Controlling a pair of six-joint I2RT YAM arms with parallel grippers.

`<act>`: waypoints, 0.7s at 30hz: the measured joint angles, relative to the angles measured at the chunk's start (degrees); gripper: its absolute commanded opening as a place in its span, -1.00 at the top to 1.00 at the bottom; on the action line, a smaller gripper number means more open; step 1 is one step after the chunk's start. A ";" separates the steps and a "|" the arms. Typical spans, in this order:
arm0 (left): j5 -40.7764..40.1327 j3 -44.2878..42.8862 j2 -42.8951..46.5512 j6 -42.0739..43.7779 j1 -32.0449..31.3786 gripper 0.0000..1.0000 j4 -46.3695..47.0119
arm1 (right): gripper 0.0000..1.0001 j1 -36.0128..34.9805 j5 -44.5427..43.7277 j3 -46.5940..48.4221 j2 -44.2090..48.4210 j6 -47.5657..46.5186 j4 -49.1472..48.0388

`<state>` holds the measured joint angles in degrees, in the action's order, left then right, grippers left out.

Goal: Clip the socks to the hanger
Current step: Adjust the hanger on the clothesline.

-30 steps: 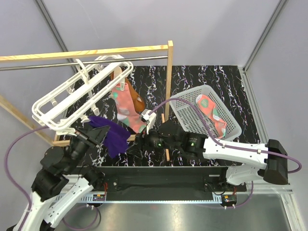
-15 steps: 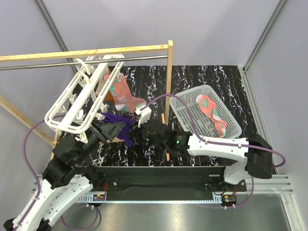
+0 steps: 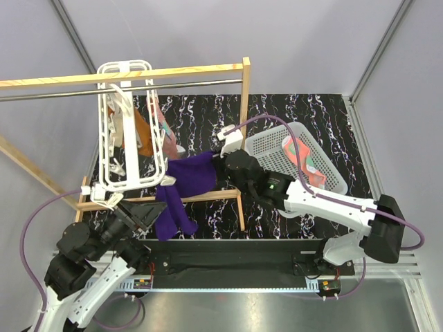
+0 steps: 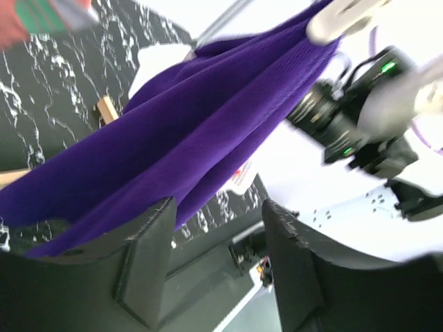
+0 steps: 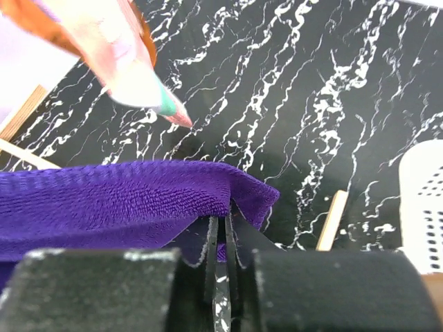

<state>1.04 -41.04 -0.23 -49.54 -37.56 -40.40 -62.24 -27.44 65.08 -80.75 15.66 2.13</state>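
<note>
The white hanger [image 3: 128,131] hangs from the metal rod at the left. One coral-pink sock [image 3: 163,128] dangles at the hanger beside a plain orange-brown sock [image 3: 142,135]; its teal-tipped end [image 5: 131,66] shows blurred in the right wrist view. A second coral-pink sock [image 3: 304,162] lies in the white basket. My right gripper [image 3: 223,163] [image 5: 221,232] is shut on the edge of a purple sock [image 3: 183,190] [image 5: 118,200], which droops to the left. My left gripper [image 3: 142,214] [image 4: 218,235] is open below that purple sock [image 4: 173,138], with nothing between its fingers.
A wooden rack [image 3: 243,138] with a metal rod [image 3: 69,93] stands across the black marbled table [image 3: 297,111]. The white mesh basket [image 3: 273,149] is at the right. The right arm [image 4: 346,117] shows in the left wrist view.
My right gripper has shut on the purple sock and carried it right and back. My left gripper has opened, let it go and drawn back. The hanger has swung to hang straighter.
</note>
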 measured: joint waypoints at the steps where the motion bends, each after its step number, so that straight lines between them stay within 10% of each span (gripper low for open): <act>1: 0.68 0.00 -0.02 0.22 0.02 -0.17 -0.55 | 0.76 -0.02 0.11 0.59 0.48 -0.81 0.94; 10: -1.01 -6.08 0.00 0.35 0.00 -0.75 -11.08 | 0.49 -0.02 1.77 4.26 4.68 -3.93 6.21; 14: -8.41 -9.57 0.00 -2.86 0.00 -0.74 -18.97 | -0.10 -0.02 3.19 4.72 5.22 -3.87 8.11; 18: -13.29 -12.48 0.00 -3.37 0.00 0.17 -21.99 | -0.41 -0.13 7.76 5.16 5.81 -3.67 11.06; 21: -13.99 -15.37 0.00 -2.84 0.00 0.22 -20.65 | -0.62 -0.17 11.89 6.64 6.71 -3.23 14.67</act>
<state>-12.95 -56.40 -0.23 -52.38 -37.56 -61.06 -62.41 -15.55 71.72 -74.04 12.43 16.80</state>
